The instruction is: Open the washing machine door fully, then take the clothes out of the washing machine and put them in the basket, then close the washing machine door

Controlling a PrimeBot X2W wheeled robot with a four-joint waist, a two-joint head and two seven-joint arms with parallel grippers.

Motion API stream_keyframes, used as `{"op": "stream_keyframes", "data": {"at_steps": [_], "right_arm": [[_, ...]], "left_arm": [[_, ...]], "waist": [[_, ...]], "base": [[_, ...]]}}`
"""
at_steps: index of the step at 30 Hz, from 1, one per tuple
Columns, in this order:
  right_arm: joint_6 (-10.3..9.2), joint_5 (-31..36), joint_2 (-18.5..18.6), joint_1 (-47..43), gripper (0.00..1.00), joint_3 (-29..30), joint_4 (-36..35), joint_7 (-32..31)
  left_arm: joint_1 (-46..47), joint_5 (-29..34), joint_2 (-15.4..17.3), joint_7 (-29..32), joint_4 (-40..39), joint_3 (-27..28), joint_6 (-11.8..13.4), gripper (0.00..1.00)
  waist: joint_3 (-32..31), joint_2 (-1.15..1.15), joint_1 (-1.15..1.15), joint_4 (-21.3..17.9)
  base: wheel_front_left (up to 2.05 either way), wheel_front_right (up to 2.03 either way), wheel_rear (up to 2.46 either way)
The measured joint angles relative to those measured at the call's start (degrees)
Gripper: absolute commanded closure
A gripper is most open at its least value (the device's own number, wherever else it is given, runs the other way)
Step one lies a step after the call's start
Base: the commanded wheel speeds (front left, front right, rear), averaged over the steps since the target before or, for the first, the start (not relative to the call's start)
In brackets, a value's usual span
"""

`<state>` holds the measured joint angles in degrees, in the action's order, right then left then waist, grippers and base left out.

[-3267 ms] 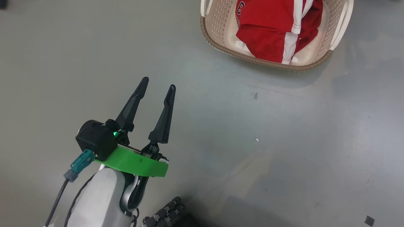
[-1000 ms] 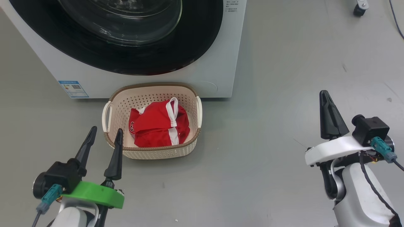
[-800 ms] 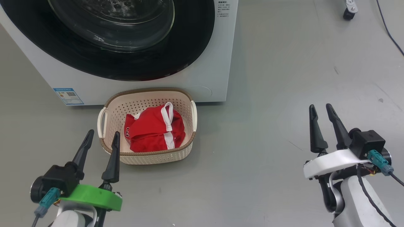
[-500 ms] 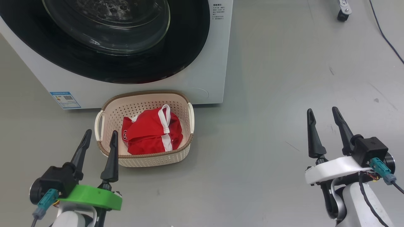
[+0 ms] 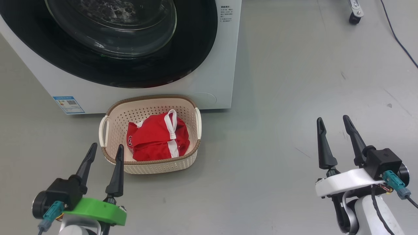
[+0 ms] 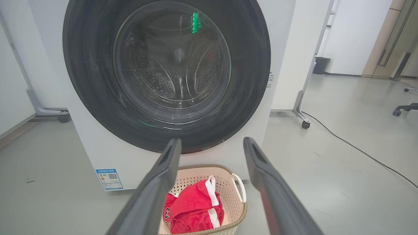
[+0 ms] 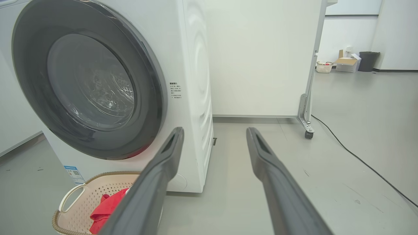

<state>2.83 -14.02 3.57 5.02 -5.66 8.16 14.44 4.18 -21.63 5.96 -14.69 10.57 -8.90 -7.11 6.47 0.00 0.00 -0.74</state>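
1. The right gripper (image 5: 332, 118) has gone from fingers pressed together to fingers spread. It holds nothing and hangs over the bare grey floor (image 5: 277, 137), well apart from the basket (image 5: 156, 167).
2. The left gripper (image 5: 107, 145) is also spread wide and empty. In the head view 1 of its 2 fingertips overlaps the basket's near left corner; whether they touch cannot be told.
3. The clothes (image 5: 153, 145) lie bundled inside the basket, red with a white stripe across the top.
4. The basket stands on the floor just in front of the washing machine (image 5: 223, 65), below its door.
5. The washing machine door (image 5: 196, 49) sits shut, flush against the white front.
6. A small blue label (image 5: 68, 104) sits at the machine's lower corner, left of the basket.
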Motion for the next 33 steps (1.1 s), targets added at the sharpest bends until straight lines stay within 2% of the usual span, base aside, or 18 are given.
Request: {"op": "stream_keyframes", "data": {"at_steps": [33], "right_arm": [[-0.01, 1.1, -0.4, -1.9, 0.00, 0.2, -2.2, 0.0]], "left_arm": [[0.0, 1.0, 0.0, 0.0, 0.3, -0.3, 0.0, 0.00]], "waist": [[0.6, 0.00, 0.00, 0.4]], "base": [[0.00, 0.00, 0.00]]}}
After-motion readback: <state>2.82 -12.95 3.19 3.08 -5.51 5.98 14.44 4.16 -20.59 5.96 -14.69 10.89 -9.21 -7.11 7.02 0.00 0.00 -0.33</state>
